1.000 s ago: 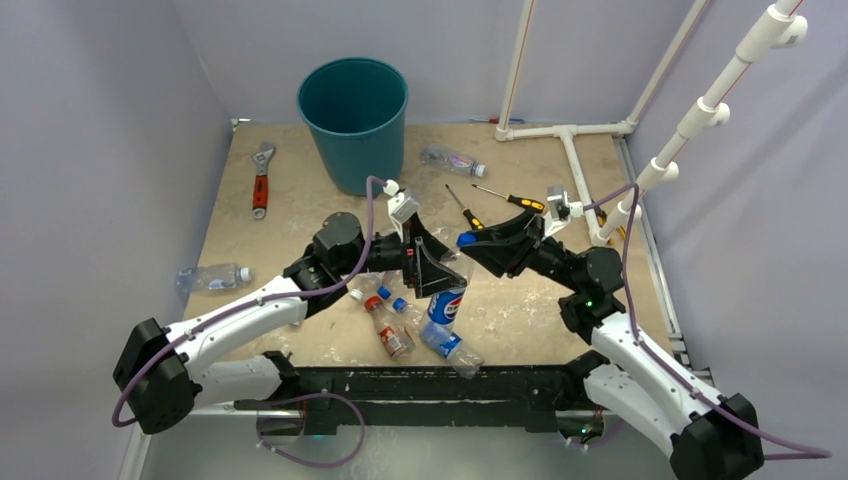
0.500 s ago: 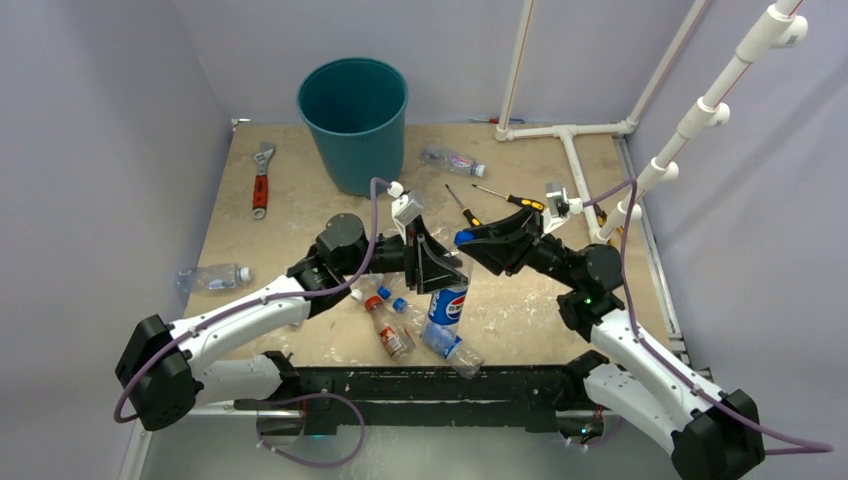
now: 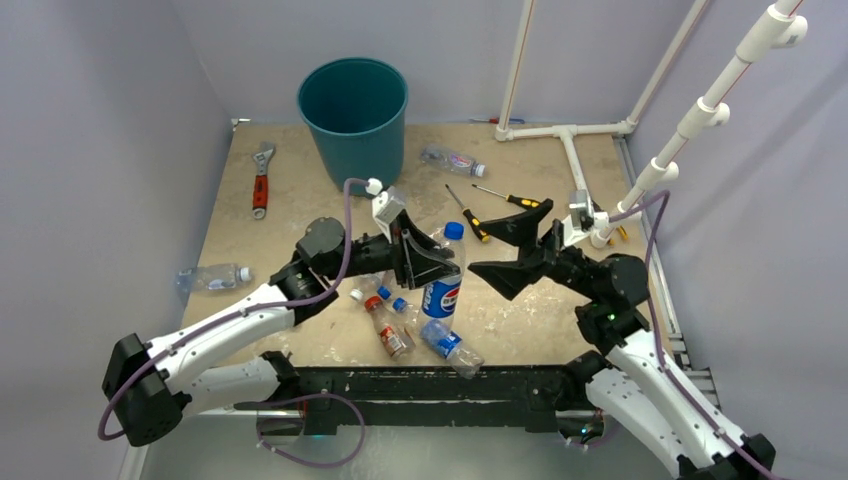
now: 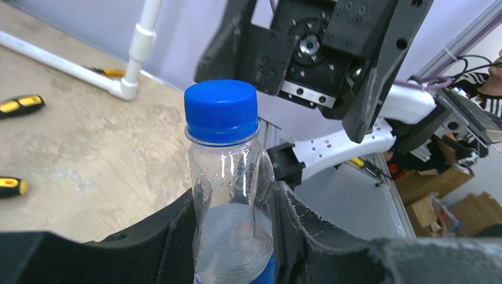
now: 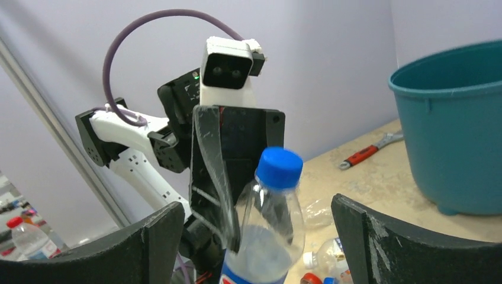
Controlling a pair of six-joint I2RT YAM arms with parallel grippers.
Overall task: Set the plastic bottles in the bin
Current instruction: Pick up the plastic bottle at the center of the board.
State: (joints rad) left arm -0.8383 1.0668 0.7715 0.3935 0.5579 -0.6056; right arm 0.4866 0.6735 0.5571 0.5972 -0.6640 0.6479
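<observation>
A clear plastic bottle [image 3: 443,285] with a blue Pepsi label and a blue cap [image 4: 221,112] stands upright above the table. My left gripper [image 3: 432,262] is shut on its body, one finger [image 4: 171,242] pressing each side. My right gripper [image 3: 478,241] is open just right of the bottle and apart from it. In the right wrist view its fingers [image 5: 155,239] stand wide on either side of the bottle [image 5: 269,228]. The teal bin [image 3: 353,115] stands at the back, left of centre. More bottles lie loose: one at the left [image 3: 215,277], one by the bin [image 3: 452,160], several under the grippers [image 3: 392,325].
A red-handled wrench [image 3: 261,182] lies left of the bin. Two yellow-and-black screwdrivers [image 3: 468,212] lie right of it. White pipes [image 3: 570,135] run along the back right corner and up the right wall. Grey walls close in three sides.
My right gripper has let go of the bottle's top, opened wide and drawn back to the right. My left gripper has closed on the bottle's body and shifted it slightly left.
</observation>
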